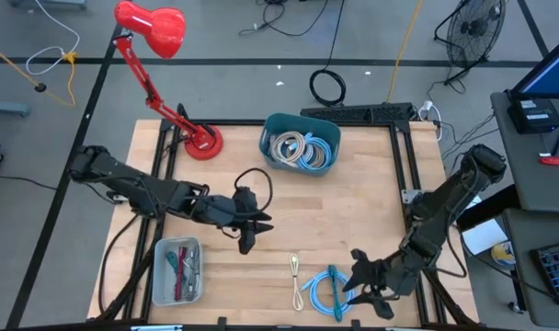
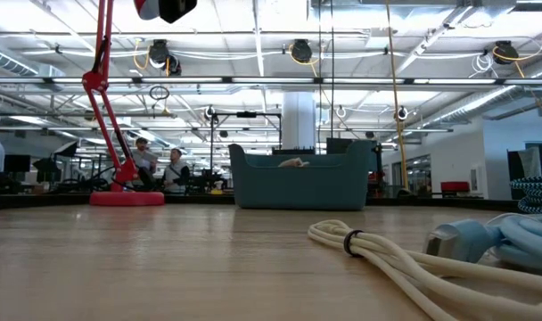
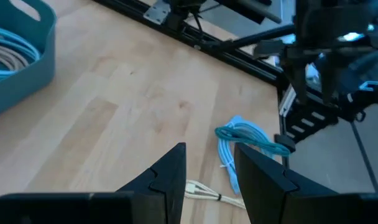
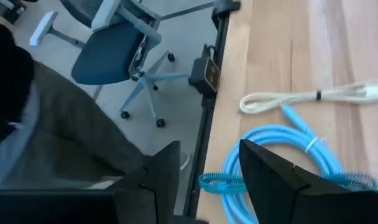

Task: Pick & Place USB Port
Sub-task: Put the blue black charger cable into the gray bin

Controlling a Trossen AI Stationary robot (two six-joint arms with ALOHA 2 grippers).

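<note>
High view: right gripper point(image 1: 364, 280) jaws parted above blue cable point(image 1: 324, 291); left gripper point(image 1: 252, 232) parted, mid-table; no legible writing

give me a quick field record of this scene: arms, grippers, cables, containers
left gripper: open, empty, above bare wood at mid table
right gripper: open, empty, by the front edge beside the blue cable
blue cable: coiled, lying near the front edge
white cable: bundled, lying just left of the blue cable, apart from it
teal bin: at the back, holding coiled cables
clear tray: front left, small items inside
red desk lamp: base at the back left of the table
table: light wood
</note>
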